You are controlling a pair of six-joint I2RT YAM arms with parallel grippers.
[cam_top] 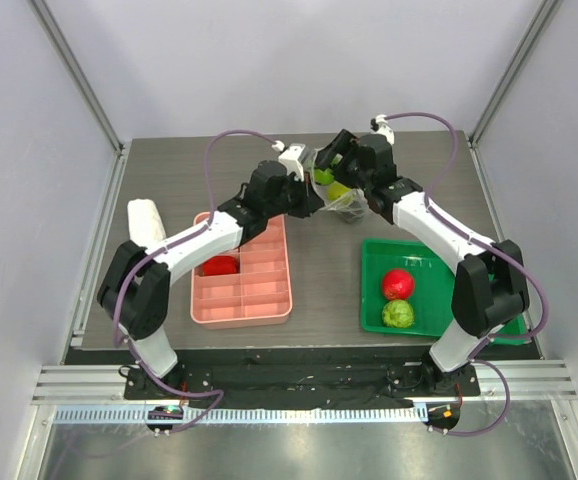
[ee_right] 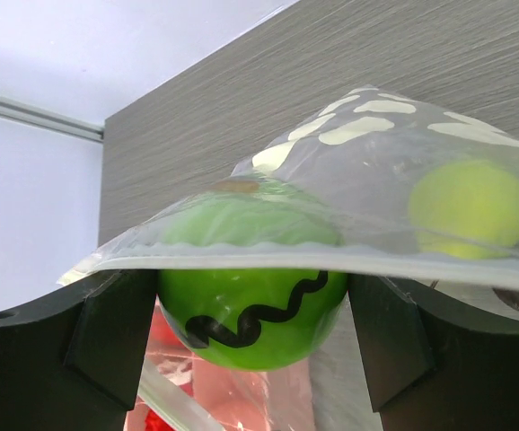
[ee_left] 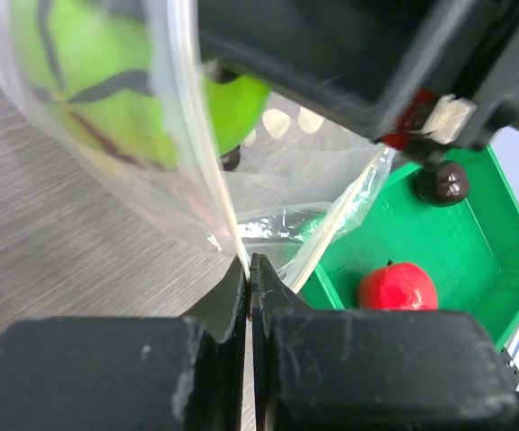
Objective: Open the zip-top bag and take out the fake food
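Note:
The clear dotted zip-top bag [cam_top: 345, 202] hangs above the table's back middle, between my two grippers. My left gripper [cam_top: 307, 196] is shut on the bag's rim strip [ee_left: 233, 235], with its jaws pressed together [ee_left: 249, 266]. My right gripper [cam_top: 329, 162] reaches into the bag's mouth [ee_right: 376, 144], and its fingers [ee_right: 116, 332] press both sides of a bright green fruit with a black wavy line [ee_right: 250, 314]. A yellow-green fruit [ee_right: 470, 206] lies deeper in the bag. The red apple [cam_top: 398, 283] and the bumpy green fruit [cam_top: 398, 314] lie in the green tray [cam_top: 441, 268].
A pink divided tray [cam_top: 259, 302] holding a red piece [cam_top: 219, 265] stands at the left under my left arm. A white roll [cam_top: 147, 222] lies at the far left. The green tray [ee_left: 475, 242] and apple [ee_left: 398, 285] show below the bag in the left wrist view.

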